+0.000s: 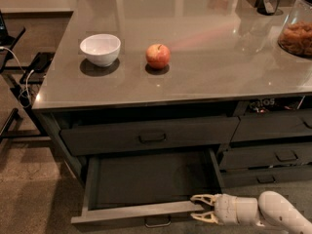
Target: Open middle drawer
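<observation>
1. Middle drawer first: the gripper sits at the right end of its front panel, low in the camera view. The white arm reaches in from the bottom right.
2. The gripper is closing, its two fingers drawing together. One lies above the panel's top edge and one below it. I cannot tell whether either finger touches the panel; its right end is between them.
3. The drawer stands well out from the cabinet, its shallow, flat, dark inside bare to the camera. Its small loop handle is at the centre of the front, near the bottom edge of the view and to the left of the gripper, with nothing on it.
4. Just above, the top drawer is closed. To the right, the narrower drawers are closed too.
5. On the grey counter above stand a white bowl and an apple, near each other but apart, with a glass jar at the far right edge.
6. Judgement: the opening looks essentially done, so the step in hand is the finish. The next move calls for opening the gripper and drawing it straight back from the panel without catching its corner, which could nudge the drawer back in.
</observation>
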Motion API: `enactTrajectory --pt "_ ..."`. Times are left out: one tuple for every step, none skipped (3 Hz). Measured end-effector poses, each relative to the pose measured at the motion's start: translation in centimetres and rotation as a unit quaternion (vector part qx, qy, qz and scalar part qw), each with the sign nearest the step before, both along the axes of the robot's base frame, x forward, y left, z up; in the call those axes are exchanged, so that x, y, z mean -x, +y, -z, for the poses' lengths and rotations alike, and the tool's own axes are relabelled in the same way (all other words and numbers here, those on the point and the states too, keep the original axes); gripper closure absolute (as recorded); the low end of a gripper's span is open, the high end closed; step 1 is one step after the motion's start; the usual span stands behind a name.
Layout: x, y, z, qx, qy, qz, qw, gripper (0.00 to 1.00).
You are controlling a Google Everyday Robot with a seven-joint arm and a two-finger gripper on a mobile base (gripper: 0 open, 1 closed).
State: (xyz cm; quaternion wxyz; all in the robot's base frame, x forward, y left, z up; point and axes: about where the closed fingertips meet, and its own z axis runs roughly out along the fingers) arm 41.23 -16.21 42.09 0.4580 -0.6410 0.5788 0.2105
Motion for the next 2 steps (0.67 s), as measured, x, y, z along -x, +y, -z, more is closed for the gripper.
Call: enactTrajectory --pt "0.0 0.0 -0.3 0.000 0.000 0.000 1.0000 0.86" --pt "1.4 -0.4 -0.3 0.001 -0.005 0.000 1.0000 1.00"
